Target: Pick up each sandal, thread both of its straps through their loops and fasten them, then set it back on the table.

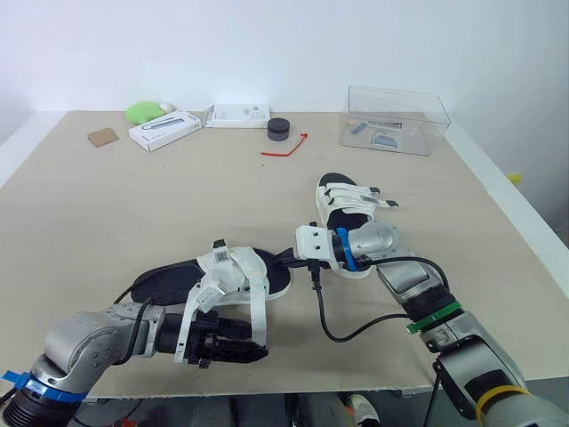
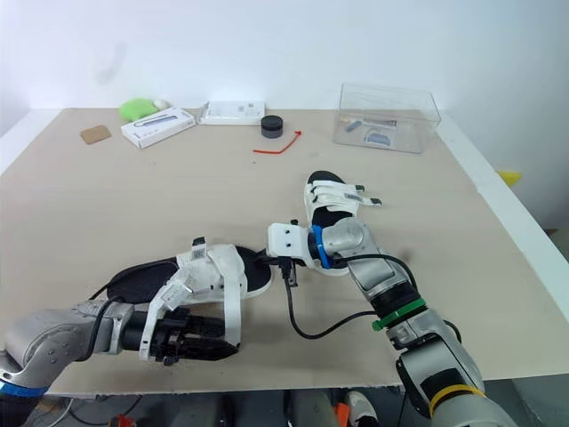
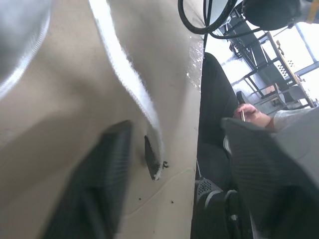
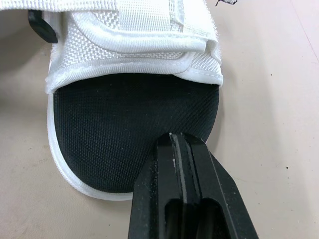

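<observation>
We are holding the left hand open around the loose strap of the near sandal, seemingly ungripped, at the tabletop's front edge. The right hand, fingers closed, is touching its toe, with the other sandal lying just behind.

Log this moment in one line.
left gripper: open at loose strap of near sandal | right gripper: shut, tips at its toe | far sandal: on table

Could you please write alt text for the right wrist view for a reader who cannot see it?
The right gripper, its two black fingers shut together, points at the toe end of a sandal, with beige table around it. The sandal is black inside with a white edge, and white mesh straps cross it further back.
</observation>
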